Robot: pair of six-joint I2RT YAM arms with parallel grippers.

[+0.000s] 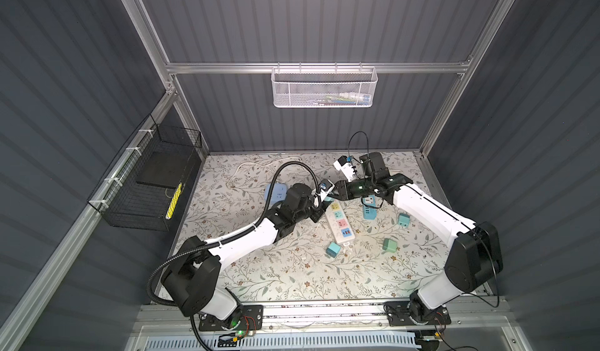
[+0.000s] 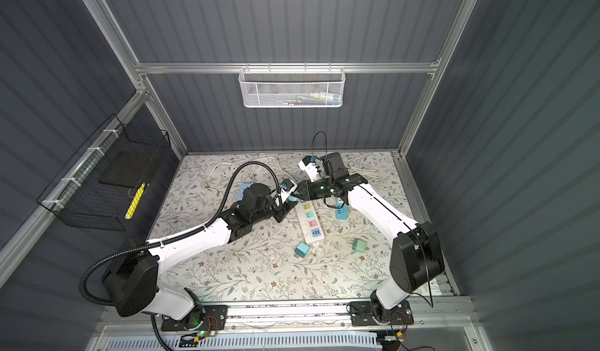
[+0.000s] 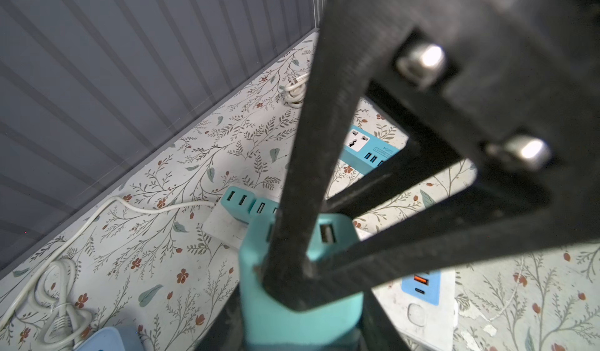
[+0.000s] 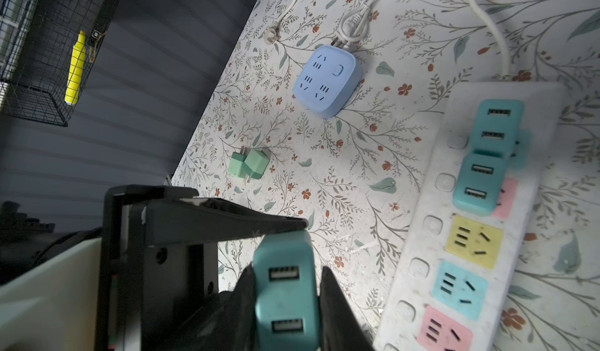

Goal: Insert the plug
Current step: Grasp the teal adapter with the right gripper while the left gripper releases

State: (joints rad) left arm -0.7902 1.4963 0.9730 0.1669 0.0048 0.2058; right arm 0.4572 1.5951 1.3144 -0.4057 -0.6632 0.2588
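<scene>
the teal plug (image 4: 285, 300) is off the floral table (image 1: 292, 268), caught between both arms at once. the right gripper (image 4: 285, 284) is clamped across its sides, a black finger (image 4: 337, 304) pressed to each flank, with the face carrying two usb ports turned toward that wrist camera. the left gripper (image 1: 321, 205) is clenched on the same plug from the opposite end (in the right wrist view one of its fingers lies against the plug's far edge). in both top views the two sets of fingertips meet nose to nose, with only a sliver of teal showing between them.

the white power strip (image 4: 487, 235) lies flat just beside the right gripper and below the held plug, and its cord end sits under the meeting fingertips. two more teal plugs (image 4: 487, 158) are already seated in it, side by side. next along the strip, nearer the right gripper, the yellow socket (image 4: 474, 240), blue socket (image 4: 459, 284) and pink socket (image 4: 444, 330) stand open.

beyond the right gripper's fingertips two green plugs lie side by side, and past them a blue square socket block (image 4: 328, 80), well apart from both grippers.
</scene>
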